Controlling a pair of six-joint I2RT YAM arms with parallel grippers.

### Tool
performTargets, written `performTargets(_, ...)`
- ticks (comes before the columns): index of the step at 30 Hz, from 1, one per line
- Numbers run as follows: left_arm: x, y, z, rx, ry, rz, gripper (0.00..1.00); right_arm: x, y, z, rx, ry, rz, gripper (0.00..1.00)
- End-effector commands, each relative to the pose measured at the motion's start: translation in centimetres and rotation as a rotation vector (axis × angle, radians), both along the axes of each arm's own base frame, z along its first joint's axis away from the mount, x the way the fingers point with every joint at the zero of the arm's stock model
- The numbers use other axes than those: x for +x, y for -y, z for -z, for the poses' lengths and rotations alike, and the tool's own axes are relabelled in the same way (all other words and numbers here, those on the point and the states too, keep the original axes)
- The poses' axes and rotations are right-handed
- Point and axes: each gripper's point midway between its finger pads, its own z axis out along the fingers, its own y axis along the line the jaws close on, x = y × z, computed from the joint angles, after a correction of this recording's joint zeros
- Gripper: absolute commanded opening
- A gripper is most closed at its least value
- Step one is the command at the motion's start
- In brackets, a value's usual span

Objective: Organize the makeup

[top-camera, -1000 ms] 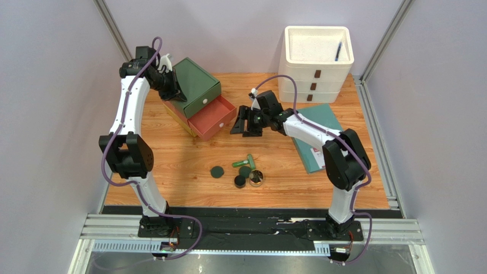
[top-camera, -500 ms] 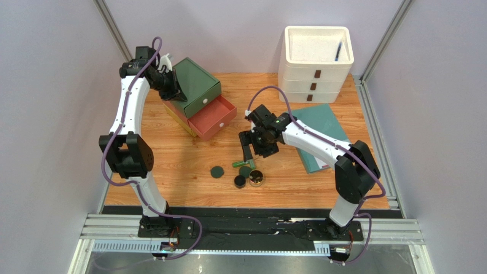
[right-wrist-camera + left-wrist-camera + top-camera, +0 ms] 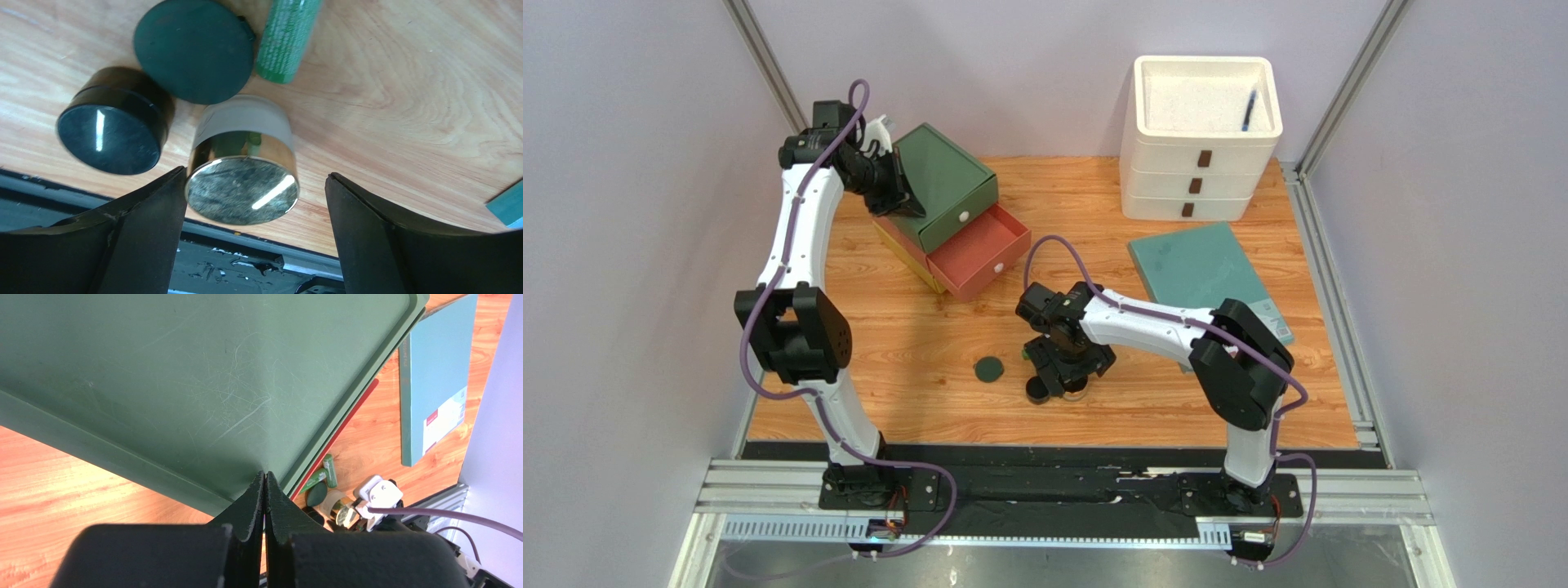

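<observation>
My right gripper [image 3: 256, 184] is open and low over the makeup cluster [image 3: 1060, 374], its fingers on either side of the gold-rimmed jar [image 3: 242, 177]; the left finger is close to the jar, the right one apart. A black round jar [image 3: 113, 128], a dark green compact [image 3: 193, 49] and a bright green tube [image 3: 285, 37] lie beside it. Another dark green compact [image 3: 988, 369] lies apart to the left. My left gripper [image 3: 264, 478] is shut, its tips at the top of the green drawer box [image 3: 946, 184]. No clear bottles show.
A salmon drawer [image 3: 983, 251] stands pulled open under the green box. A white drawer unit [image 3: 1204, 135] at the back right holds a blue pen [image 3: 1249, 110] on top. A teal book [image 3: 1204, 276] lies right of the cluster. The table's front rail is just beyond the jar.
My right arm has swung from beside the open salmon drawer toward the near edge and come down over the makeup cluster, around the gold-rimmed jar. The left arm has not moved.
</observation>
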Motion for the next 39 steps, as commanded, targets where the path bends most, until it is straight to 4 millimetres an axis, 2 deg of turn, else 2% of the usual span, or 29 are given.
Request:
performTargets(1,-2.6,-2.1,5.5,0.114,-0.206,-0.016,0.00,1.2,0.6,0.8,-0.051,0.056,0.032,0.78)
performTargets(2,-2.5,-2.1,5.4,0.112,-0.204,-0.015,0.00,1.4,0.7,1.0,-0.055,0.064,0.034,0.73)
performTargets(3,-2.5,-2.1,5.5,0.112,-0.204,-0.015,0.00,1.5,0.7,1.0,-0.056,0.072,0.040,0.47)
performTargets(5,-2.5,-2.1,5.4,0.112,-0.204,-0.015,0.00,1.6,0.6,1.2,-0.041,0.080,0.042,0.33)
performTargets(6,-2.5,-2.1,5.4,0.114,-0.203,-0.013,0.00,1.6,0.6,1.1,-0.039,0.082,0.042,0.20)
performTargets(10,-2.6,-2.2,5.5,0.122,-0.208,-0.015,0.00,1.6,0.7,0.7,-0.034,0.090,0.040,0.01)
performTargets(15,-2.6,-2.1,5.5,0.118,-0.207,-0.010,0.00,2.4,0.7,-2.4,0.004,0.153,0.035,0.00)
performTargets(17,-2.6,-2.1,5.5,0.117,-0.205,-0.011,0.00,2.9,0.6,-4.4,0.030,0.193,0.027,0.00)
performTargets(20,-2.6,-2.1,5.4,0.117,-0.205,-0.011,0.00,4.3,-0.6,-7.9,0.101,0.263,0.016,0.00)
performTargets(21,-2.6,-2.1,5.4,0.116,-0.205,-0.010,0.00,5.1,-1.5,-9.6,0.139,0.297,0.018,0.00)
performTargets(24,-2.5,-2.0,5.5,0.114,-0.202,-0.008,0.00,6.8,-3.1,-12.1,0.212,0.341,0.021,0.00)
performTargets(25,-2.5,-2.1,5.5,0.117,-0.202,-0.011,0.00,7.7,-4.3,-14.0,0.261,0.377,0.024,0.00)
performTargets(27,-2.6,-2.1,5.5,0.121,-0.202,-0.008,0.00,8.8,-6.0,-15.0,0.305,0.399,0.007,0.00)
performTargets(28,-2.5,-2.2,5.5,0.122,-0.203,-0.010,0.00,9.8,-7.1,-17.0,0.351,0.438,0.007,0.00)
performTargets(29,-2.5,-2.2,5.5,0.126,-0.201,-0.009,0.00,11.7,-9.3,-18.9,0.415,0.483,-0.004,0.00)
performTargets(30,-2.5,-2.3,5.5,0.126,-0.199,-0.011,0.00,12.4,-10.2,-17.9,0.404,0.472,-0.010,0.00)
performTargets(31,-2.5,-2.2,5.5,0.123,-0.200,-0.009,0.00,13.3,-11.4,-20.0,0.460,0.501,-0.014,0.00)
performTargets(34,-2.5,-2.1,5.4,0.120,-0.199,-0.008,0.00,15.4,-13.1,-19.4,0.479,0.498,-0.008,0.00)
performTargets(35,-2.5,-2.2,5.4,0.120,-0.198,-0.009,0.00,16.5,-13.7,-21.1,0.520,0.532,0.007,0.00)
performTargets(36,-2.6,-2.2,5.5,0.121,-0.204,-0.010,0.00,17.0,-14.0,-21.2,0.534,0.534,0.014,0.00)
performTargets(37,-2.6,-2.2,5.5,0.121,-0.204,-0.010,0.00,17.9,-14.5,-20.4,0.541,0.521,0.027,0.00)
performTargets(38,-2.6,-2.2,5.5,0.121,-0.205,-0.008,0.00,18.6,-14.8,-21.4,0.570,0.540,0.039,0.00)
performTargets(39,-2.6,-2.2,5.5,0.122,-0.206,-0.010,0.00,19.2,-15.0,-21.1,0.576,0.539,0.050,0.00)
